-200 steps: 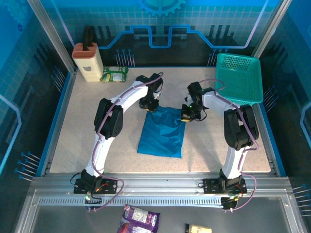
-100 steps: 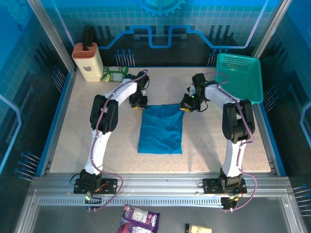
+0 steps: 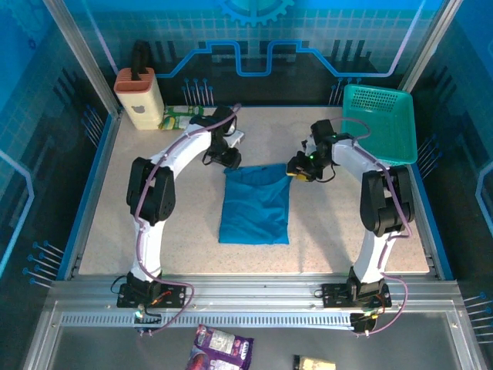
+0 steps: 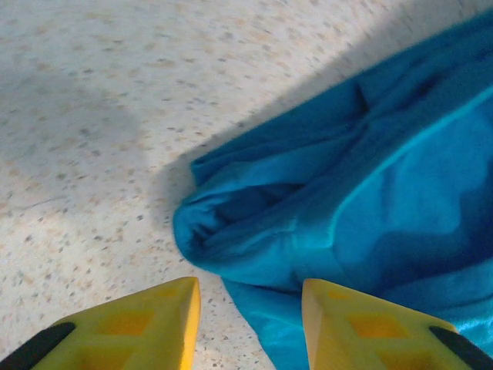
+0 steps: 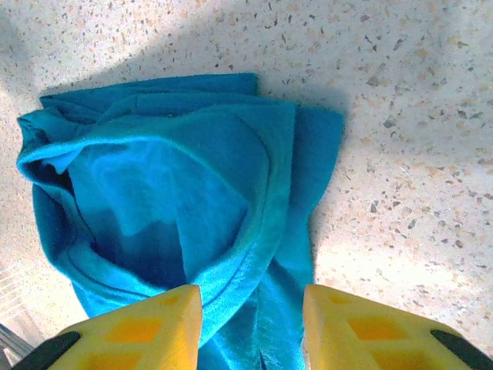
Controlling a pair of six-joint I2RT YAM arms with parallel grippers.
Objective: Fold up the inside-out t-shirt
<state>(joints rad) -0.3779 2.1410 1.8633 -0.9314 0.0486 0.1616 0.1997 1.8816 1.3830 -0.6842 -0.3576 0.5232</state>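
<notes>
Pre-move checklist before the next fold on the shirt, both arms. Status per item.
1. Left gripper released: ok, jaws apart, no cloth pinched.
2. Right gripper released: ok, jaws apart, no cloth pinched.
3. Shirt wholly on table: ok.
4. Far edge flat: not ok, the corner by the left gripper is rolled and the layers by the right gripper are rumpled.
5. Shirt apart from basket: ok.
6. Sleeves tucked inside the fold: cannot tell.

Both arms reach forward; left pincer (image 4: pixel 246 308) and right pincer (image 5: pixel 250 316) point down, jaws apart
</notes>
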